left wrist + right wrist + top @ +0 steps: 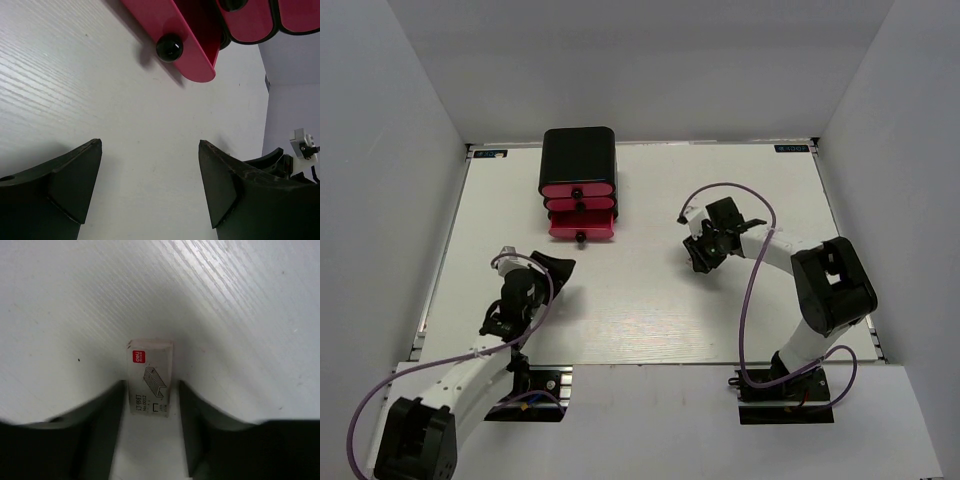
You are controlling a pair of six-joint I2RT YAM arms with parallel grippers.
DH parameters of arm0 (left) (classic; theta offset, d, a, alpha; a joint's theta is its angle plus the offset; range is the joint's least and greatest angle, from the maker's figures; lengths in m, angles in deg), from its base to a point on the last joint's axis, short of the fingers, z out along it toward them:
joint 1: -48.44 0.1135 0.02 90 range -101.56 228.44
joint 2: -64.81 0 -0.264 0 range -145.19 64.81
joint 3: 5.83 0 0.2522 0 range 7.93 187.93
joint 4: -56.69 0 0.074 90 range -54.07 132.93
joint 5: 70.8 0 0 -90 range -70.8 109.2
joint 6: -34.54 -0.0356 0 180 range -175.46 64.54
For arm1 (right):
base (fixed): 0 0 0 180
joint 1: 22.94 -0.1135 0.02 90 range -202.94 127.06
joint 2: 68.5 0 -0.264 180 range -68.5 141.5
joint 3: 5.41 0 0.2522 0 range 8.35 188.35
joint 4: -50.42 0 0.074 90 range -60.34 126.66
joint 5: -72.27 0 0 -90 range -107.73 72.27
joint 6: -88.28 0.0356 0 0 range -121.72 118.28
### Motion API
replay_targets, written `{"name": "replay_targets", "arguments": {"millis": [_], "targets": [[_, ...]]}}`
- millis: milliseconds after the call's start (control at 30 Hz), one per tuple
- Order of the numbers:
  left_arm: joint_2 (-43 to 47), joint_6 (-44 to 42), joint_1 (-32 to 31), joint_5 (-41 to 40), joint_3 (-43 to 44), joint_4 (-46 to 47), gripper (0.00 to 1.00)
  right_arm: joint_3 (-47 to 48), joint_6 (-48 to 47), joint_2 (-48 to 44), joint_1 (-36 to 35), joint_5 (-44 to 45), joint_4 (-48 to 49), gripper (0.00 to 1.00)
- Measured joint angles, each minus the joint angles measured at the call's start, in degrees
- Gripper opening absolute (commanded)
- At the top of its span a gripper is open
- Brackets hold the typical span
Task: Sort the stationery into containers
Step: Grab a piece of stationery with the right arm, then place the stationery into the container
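Observation:
A small white block (149,377), a printed staple box, lies flat on the white table between the fingers of my right gripper (152,390). The jaws are closed in on its two long sides. In the top view the right gripper (703,255) is low over the table, right of the drawers, and hides the block. The containers are three pink-red drawers (579,205) in a black box (578,155). The bottom drawer (170,30) is pulled out. My left gripper (150,180) is open and empty over bare table in front of it. No markers or pens are in view.
White walls close in the table at the back and on both sides. The purple cables (750,290) loop beside each arm. The black knob (169,47) of the pulled-out drawer is just ahead of the left gripper.

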Motion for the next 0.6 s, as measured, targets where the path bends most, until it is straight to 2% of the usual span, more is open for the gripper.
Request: {"name": "replay_targets", "arguments": {"millis": [67, 100, 167, 300, 400, 600], "targets": [[3.6, -0.1, 0.0, -0.7, -0.7, -2.3, 0.88, -0.1, -0.4, 0.0, -0.4, -0.1, 0.3, 0.21], [4.7, -0.2, 0.0, -0.8, -0.8, -3.4, 0.88, -0.1, -0.5, 0.0, -0.5, -0.2, 0.2, 0.08], [5.8, -0.2, 0.0, -1.1, -0.9, -5.0, 0.88, -0.1, -1.3, 0.0, -0.6, -1.5, 0.1, 0.00], [6.7, -0.2, 0.0, -1.3, -1.7, -7.0, 0.88, 0.7, -6.0, 0.0, -0.7, -7.3, -2.3, 0.00], [7.5, 0.0, 0.0, -1.3, -2.7, -7.7, 0.88, 4.6, -11.3, 0.0, -1.3, -13.0, -5.2, 0.00], [9.6, 0.6, 0.0, -1.2, -3.4, -9.4, 0.88, 23.5, -16.9, 4.5, -4.8, -21.0, -4.6, 0.00]]}}
